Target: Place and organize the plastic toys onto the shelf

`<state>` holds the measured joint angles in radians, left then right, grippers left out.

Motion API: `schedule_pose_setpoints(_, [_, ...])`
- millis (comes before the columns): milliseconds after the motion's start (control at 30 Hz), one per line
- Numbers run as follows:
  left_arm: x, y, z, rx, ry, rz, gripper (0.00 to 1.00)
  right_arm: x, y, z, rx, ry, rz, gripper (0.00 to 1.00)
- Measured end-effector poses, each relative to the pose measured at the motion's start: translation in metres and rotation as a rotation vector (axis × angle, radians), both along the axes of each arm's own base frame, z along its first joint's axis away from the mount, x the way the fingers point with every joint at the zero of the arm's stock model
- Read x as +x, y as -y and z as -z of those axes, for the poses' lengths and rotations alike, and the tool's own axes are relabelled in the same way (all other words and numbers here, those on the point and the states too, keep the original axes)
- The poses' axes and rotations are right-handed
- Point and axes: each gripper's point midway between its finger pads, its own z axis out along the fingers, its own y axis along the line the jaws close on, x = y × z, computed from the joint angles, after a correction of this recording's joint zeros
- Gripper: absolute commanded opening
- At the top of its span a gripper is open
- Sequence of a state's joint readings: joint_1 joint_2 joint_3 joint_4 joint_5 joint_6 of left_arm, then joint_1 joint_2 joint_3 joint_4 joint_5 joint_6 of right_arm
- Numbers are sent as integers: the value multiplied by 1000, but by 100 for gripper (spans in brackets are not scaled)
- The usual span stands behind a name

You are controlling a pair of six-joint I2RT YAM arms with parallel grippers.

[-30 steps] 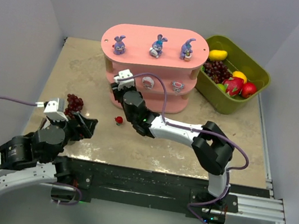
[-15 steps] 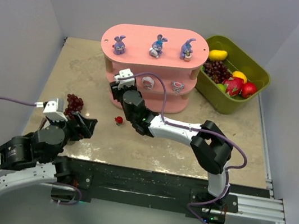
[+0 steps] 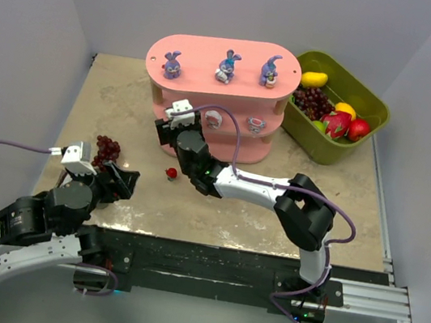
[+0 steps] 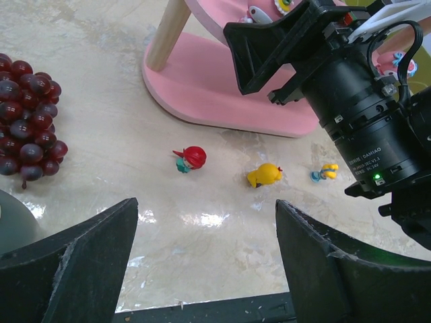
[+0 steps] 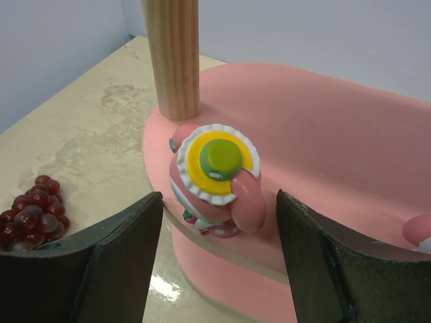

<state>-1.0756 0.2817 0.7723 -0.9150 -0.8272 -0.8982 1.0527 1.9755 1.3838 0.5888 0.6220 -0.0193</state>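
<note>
The pink shelf [image 3: 208, 52] carries three purple-blue bunnies [image 3: 228, 66] on its top board and two pink-and-white toys [image 3: 256, 124] on the middle board. My right gripper [image 3: 171, 118] is at that board's left end. In the right wrist view it [image 5: 217, 205] is open around a third pink-and-white toy [image 5: 217, 176], which stands by the wooden post [image 5: 172, 57] with gaps on both sides. A red toy [image 4: 192, 158], a yellow toy [image 4: 264, 175] and a small blue-and-orange toy [image 4: 324, 172] lie on the table. My left gripper [image 4: 205, 215] hangs open and empty just short of them.
A dark red grape bunch [image 3: 107, 148] lies on the table left of my left gripper. The olive-green bin [image 3: 373, 100] of fake fruit stands right of the shelf. My right arm [image 4: 357, 114] stretches over the table beside the yellow and blue-and-orange toys.
My right gripper's jaws have spread wider and let go of the pink-and-white toy, which now stands on the middle board. My left arm has stayed put.
</note>
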Motion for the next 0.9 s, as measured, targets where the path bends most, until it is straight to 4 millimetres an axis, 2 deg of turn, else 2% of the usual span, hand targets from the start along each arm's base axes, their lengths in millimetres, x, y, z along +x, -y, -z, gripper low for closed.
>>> schedule_pose_setpoints(200, [0, -1, 0, 1, 1, -3, 87, -2, 4, 2, -7, -4, 0, 74])
schedule_pose_setpoints(367, [0, -1, 0, 0, 1, -3, 87, -7, 10, -5, 15, -10, -3, 75])
schedule_pose_setpoints(700, [0, 0, 0, 0, 1, -3, 87, -17, 21, -43, 84, 1, -15, 74])
schedule_pose_setpoints(800, [0, -1, 0, 0, 1, -3, 87, -20, 25, -49, 101, -11, -16, 66])
schedule_pose_setpoints(900, [0, -1, 0, 0, 1, -3, 87, -26, 28, -49, 115, -30, -27, 52])
